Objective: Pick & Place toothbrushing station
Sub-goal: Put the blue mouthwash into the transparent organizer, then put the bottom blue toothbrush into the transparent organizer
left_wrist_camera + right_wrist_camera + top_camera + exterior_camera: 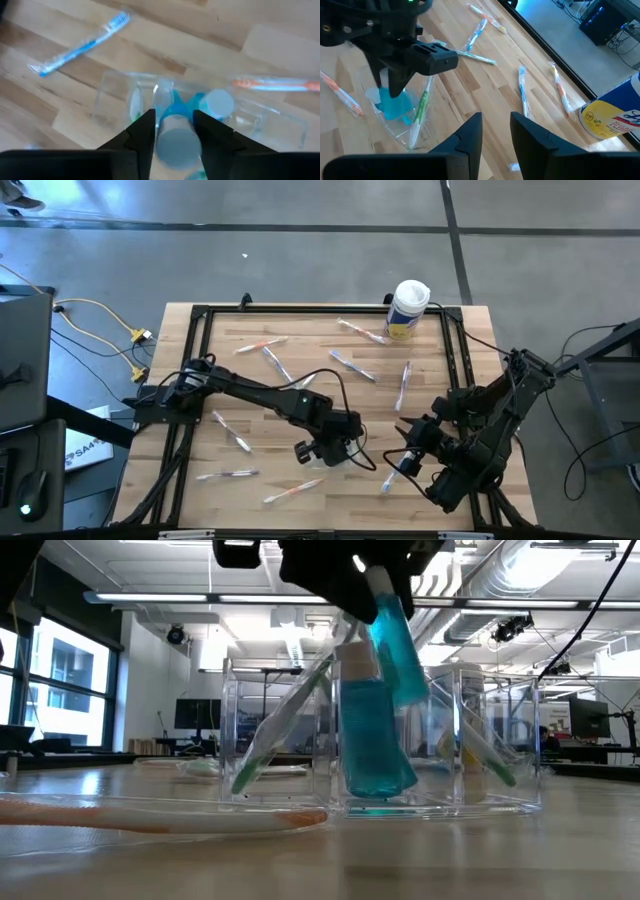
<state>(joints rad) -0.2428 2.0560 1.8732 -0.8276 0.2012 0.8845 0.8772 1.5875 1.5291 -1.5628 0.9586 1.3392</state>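
Observation:
The toothbrushing station is a clear plastic holder [275, 730] with compartments, standing on the wooden table near its middle. It holds an upright teal tube with a white cap [372, 740] and green toothbrushes [275, 735] that lean on its walls. My left gripper [175, 125] hangs over the holder [112, 97], opening around a second teal tube [395, 635]. My right gripper [496, 120] is open and empty, to the right of the holder [402, 132] and apart from it. My left gripper has the second tube near its white-capped upper end [175, 145] between its two fingers [145, 132]. The fingers come from above, pointing down. The tube hangs tilted below them, and its teal lower end [405, 680] is at the holder's open top, beside the upright tube.
Several wrapped toothbrushes lie scattered on the table, among them a blue one [82, 45] and an orange one [160, 815] close to the holder. A white canister with a yellow label [409, 308] stands at the far right. A black frame [200, 315] borders the table.

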